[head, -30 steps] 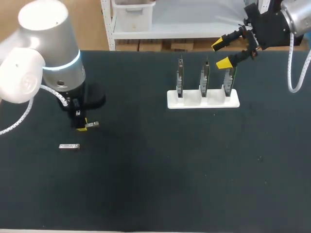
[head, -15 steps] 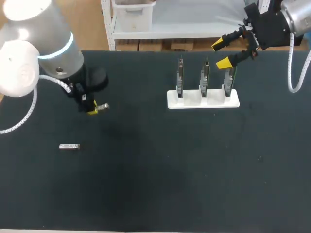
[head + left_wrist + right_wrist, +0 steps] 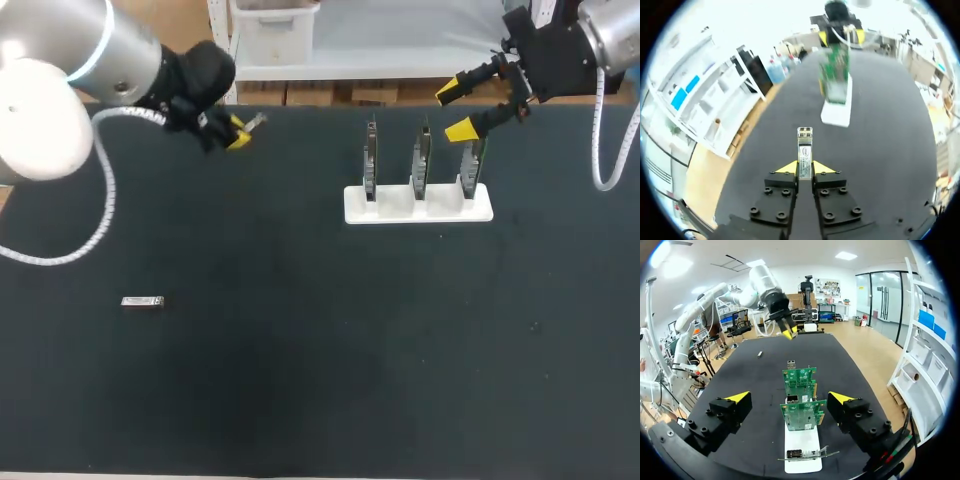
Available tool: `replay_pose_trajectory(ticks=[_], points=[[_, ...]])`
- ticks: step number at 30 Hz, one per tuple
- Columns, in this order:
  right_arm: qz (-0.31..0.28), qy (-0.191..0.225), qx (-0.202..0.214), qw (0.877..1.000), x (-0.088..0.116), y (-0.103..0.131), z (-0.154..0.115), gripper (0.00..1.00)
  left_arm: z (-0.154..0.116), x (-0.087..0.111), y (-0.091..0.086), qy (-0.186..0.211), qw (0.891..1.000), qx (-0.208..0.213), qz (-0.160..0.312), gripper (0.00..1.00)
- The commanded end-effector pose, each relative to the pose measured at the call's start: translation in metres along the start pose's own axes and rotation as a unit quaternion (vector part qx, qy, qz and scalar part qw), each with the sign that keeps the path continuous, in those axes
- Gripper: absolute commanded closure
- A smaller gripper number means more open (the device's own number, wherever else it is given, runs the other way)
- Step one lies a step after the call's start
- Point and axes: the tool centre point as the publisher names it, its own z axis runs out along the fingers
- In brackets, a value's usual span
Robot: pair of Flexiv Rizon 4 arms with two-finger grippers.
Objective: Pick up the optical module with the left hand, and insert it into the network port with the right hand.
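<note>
Left gripper (image 3: 238, 132) over far left of black table (image 3: 320, 380), fingers clamped on optical module (image 3: 804, 150), its end jutting ahead. Right gripper (image 3: 456, 111) spread wide, empty, above right end of white stand (image 3: 418, 207) holding three upright boards (image 3: 371, 160). Second module (image 3: 142, 301) flat on table, near left edge.

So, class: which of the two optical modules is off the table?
The optical module gripped by the left tool, held in the air; the other module lies flat on its own, untouched.

Head: high behind, looking down on the whole table (image 3: 300, 400).
Left wrist: far, facing the card stand (image 3: 836, 112).
Right wrist: close over that stand.
</note>
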Motion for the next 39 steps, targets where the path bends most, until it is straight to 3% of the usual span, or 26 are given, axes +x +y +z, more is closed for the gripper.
replay_pose_trajectory(ticks=[1, 8, 16, 24, 39], points=[[-0.001, 0.000, 0.002, 1.000, 0.000, 0.001, 0.000, 0.00, 0.013, -0.020, 0.012, -0.054, 0.998, -0.014, -0.008, 1.00], [-0.001, 0.000, 0.002, 1.000, 0.000, 0.001, 0.000, 0.00, 0.016, -0.054, 0.026, -0.099, 0.995, -0.021, -0.012, 1.00], [-0.001, 0.000, 0.002, 1.000, 0.000, 0.001, 0.000, 0.00, 0.013, -0.092, 0.023, -0.161, 0.987, -0.017, -0.014, 1.00], [-0.001, 0.000, 0.002, 1.000, 0.000, 0.001, 0.000, 0.00, 0.011, -0.129, 0.003, -0.221, 0.975, 0.012, 0.001, 1.00], [-0.001, 0.000, 0.002, 1.000, 0.000, 0.001, 0.000, 0.00, 0.014, -0.176, -0.036, -0.308, 0.949, 0.060, -0.002, 1.00]])
